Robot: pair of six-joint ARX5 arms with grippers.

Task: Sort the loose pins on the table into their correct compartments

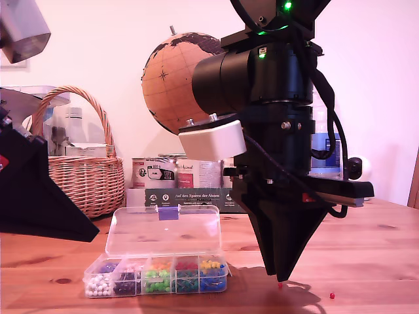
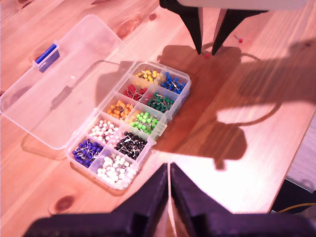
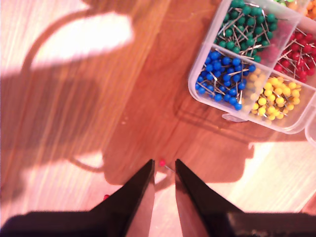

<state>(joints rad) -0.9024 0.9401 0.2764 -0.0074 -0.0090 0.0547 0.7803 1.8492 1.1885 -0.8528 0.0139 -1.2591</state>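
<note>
Nearest the tabletop's front edge in the exterior view, two red pins are lying on the table: one directly under the tips of my second gripper, the other lying apart toward the exterior view's right. My second gripper is hanging point-down with its jaws released, a narrow gap between them. The second wrist view is showing what the exterior view hides: that pin is sitting just beyond the gap, ungrasped. The second red pin is lying beside one finger.

Next comes the clear box, its lid tilting open. The exterior view is showing one row of five compartments. The first wrist view is revealing two rows, with the blue and yellow sections nearest the second gripper.

My first gripper is hovering clenched and empty off the white-pin end of the box. Bare wood is lying open between box and pins.

Farther back, a wicker basket, tins and a globe are lining the far edge.
</note>
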